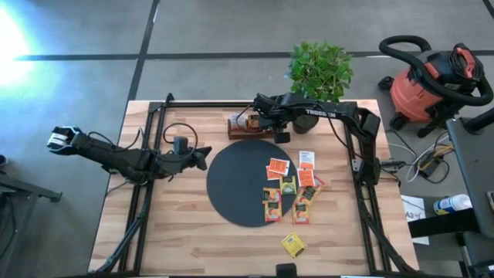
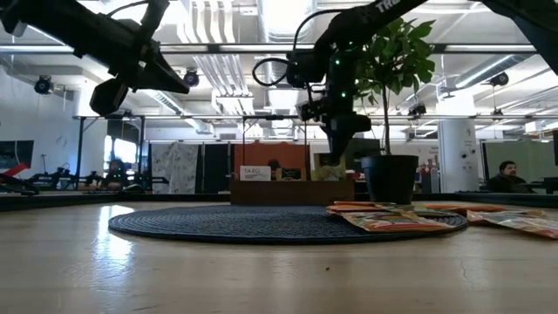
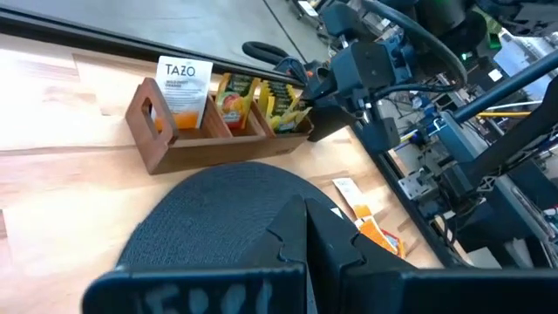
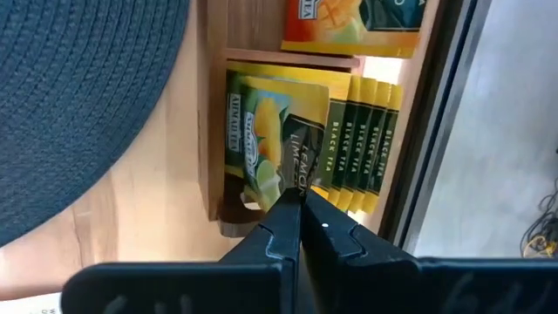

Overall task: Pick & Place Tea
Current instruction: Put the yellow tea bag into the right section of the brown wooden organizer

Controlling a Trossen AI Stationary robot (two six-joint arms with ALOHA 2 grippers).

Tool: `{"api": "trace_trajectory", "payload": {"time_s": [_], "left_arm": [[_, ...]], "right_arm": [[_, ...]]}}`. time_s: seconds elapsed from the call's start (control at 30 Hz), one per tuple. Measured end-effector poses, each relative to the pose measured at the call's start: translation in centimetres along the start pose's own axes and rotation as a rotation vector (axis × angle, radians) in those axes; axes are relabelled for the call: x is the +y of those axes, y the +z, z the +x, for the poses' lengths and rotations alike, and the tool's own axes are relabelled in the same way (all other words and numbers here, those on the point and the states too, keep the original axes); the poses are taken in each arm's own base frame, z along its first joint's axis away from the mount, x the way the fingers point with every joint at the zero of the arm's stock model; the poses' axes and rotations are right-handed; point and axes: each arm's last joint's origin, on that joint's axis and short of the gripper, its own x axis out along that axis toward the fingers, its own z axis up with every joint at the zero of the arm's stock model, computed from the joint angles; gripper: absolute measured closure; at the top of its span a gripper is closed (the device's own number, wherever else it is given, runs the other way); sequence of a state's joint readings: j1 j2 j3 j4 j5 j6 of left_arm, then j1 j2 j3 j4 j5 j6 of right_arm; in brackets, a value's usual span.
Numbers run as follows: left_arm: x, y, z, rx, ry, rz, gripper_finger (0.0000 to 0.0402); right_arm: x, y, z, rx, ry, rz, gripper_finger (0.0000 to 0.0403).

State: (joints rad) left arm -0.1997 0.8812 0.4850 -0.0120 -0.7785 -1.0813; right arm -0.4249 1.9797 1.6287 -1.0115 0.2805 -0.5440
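Note:
Several small tea sachets [image 1: 297,185], orange-red, green and yellow, lie on and beside the right part of the round black mat [image 1: 235,181]; one yellow sachet [image 1: 293,244] lies apart near the front edge. The brown wooden box [image 1: 248,127] at the mat's far edge holds upright sachets in its compartments [image 3: 231,100]. My right gripper [image 4: 298,196] points steeply down over the box's right-hand compartment, shut on a yellow-green sachet [image 4: 261,131]. My left gripper [image 1: 204,157] hovers shut above the table, left of the mat, holding nothing. My right gripper pinches the yellow-green sachet by its upper edge [image 4: 295,179] between its two fingertips, coming from above and pointing steeply down. The sachet hangs tilted below the fingers, its lower part inside the box's compartment, in front of a row of like sachets [image 4: 362,131].
A potted plant [image 1: 319,69] stands on the table near its far edge, close to the right arm. A red shop vacuum [image 1: 432,81] sits on the floor at the right. Black frame rails [image 1: 147,154] run along the table's sides. Bare wood lies at the front left.

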Motion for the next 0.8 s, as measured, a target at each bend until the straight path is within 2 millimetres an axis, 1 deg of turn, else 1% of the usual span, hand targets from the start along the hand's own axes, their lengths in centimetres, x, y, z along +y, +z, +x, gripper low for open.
{"api": "trace_trajectory", "payload": {"time_s": [0.13, 0.27, 0.37, 0.63, 0.7, 0.8], "left_arm": [[0.0, 0.0, 0.0, 0.0, 0.002, 0.002, 0.0401], [0.0, -0.1, 0.1, 0.0, 0.006, 0.005, 0.0401], [0.0, -0.1, 0.1, -0.002, 0.008, 0.006, 0.0401], [0.1, -0.1, 0.1, -0.001, 0.01, 0.008, 0.0401], [0.1, -0.1, 0.1, 0.0, 0.01, 0.008, 0.0401], [0.1, -0.1, 0.1, -0.001, 0.01, 0.008, 0.0401]], "right_arm": [[-0.1, -0.1, 0.0, 0.001, 0.001, 0.003, 0.0394], [0.4, 0.2, 1.2, 0.02, 0.037, -0.008, 0.0394], [0.6, 0.4, 1.6, 0.025, 0.043, -0.013, 0.0394], [0.6, 0.4, 1.4, 0.016, 0.06, 0.016, 0.0393], [0.7, 0.4, 1.4, 0.019, 0.062, 0.025, 0.0387], [0.7, 0.4, 1.4, 0.019, 0.062, 0.036, 0.0363]]}}
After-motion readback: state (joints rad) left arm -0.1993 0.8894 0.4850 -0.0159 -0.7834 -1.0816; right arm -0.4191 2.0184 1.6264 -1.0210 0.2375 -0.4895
